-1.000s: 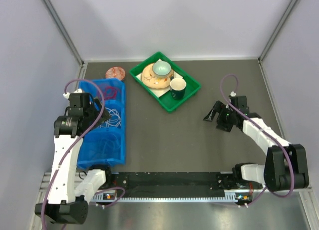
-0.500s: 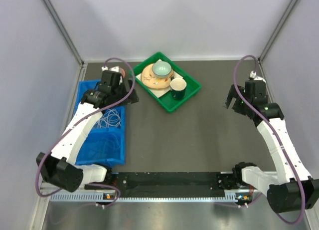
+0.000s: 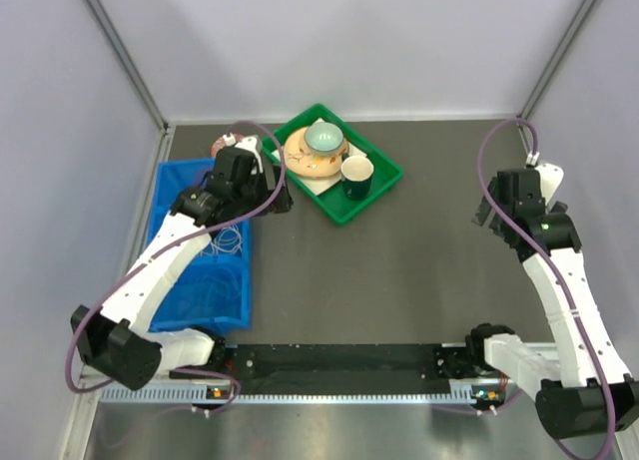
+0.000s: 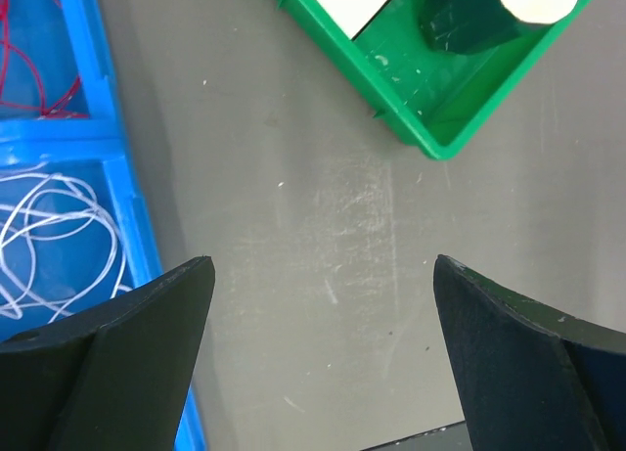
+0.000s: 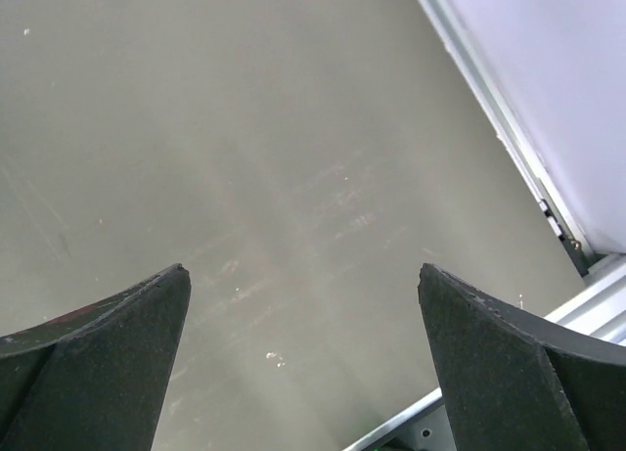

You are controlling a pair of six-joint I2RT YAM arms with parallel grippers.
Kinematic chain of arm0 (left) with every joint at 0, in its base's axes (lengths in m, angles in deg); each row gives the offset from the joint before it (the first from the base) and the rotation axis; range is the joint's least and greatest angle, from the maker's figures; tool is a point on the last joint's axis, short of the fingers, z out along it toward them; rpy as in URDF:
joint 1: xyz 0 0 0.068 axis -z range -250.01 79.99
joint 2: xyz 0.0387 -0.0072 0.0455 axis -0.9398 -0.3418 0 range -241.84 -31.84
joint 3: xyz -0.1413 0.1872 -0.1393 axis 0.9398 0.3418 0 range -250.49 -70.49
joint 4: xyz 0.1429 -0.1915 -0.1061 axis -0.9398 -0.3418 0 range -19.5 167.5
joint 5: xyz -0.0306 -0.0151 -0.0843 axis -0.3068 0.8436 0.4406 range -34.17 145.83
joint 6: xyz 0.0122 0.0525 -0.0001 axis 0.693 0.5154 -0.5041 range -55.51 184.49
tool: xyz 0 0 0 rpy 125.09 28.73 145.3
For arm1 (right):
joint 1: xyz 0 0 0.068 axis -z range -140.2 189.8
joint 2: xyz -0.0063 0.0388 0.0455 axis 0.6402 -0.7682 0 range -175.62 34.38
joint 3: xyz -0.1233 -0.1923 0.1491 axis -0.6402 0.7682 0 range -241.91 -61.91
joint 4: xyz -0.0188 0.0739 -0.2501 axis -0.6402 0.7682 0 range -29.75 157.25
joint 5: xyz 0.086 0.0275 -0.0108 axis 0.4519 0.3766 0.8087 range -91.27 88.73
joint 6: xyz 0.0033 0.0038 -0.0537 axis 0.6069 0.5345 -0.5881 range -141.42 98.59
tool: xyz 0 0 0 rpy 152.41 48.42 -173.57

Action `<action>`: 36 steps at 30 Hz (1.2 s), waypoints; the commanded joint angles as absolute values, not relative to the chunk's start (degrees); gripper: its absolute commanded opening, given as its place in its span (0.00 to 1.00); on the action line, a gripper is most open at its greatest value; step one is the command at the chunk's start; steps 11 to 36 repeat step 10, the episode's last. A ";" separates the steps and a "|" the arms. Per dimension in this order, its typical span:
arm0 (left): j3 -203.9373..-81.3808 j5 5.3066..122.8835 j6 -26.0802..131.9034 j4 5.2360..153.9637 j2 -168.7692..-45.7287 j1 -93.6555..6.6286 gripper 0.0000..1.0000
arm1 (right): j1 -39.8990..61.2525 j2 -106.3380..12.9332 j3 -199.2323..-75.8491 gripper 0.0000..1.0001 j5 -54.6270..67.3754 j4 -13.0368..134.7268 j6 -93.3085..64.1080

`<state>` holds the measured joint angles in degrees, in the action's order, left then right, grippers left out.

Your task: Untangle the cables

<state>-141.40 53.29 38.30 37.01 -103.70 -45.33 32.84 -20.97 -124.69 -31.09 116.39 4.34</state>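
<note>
Two arms above the bench (image 3: 419, 280), the cables (image 3: 225, 242) in the blue bin (image 4: 110, 167).
The left end effector (image 4: 321, 275) has its fingers spread wide over bare bench, just beside the bin wall and near the corner of the green tray (image 4: 430, 143). The white cable (image 4: 59, 216) lies looped in one compartment, the red cable (image 4: 39, 104) in the next. The right end effector (image 5: 303, 275), also spread wide, hangs near the right bench edge, well apart from them.
</note>
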 commanded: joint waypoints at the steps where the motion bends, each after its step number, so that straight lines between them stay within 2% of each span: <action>1: -138.88 52.15 40.06 41.46 -98.91 -45.32 0.99 | 32.60 -19.06 -127.30 0.99 -35.63 116.33 6.09; 36: -137.73 51.26 39.09 42.25 -98.02 -45.32 0.99 | 32.60 -19.76 -125.80 0.98 -35.02 115.53 6.80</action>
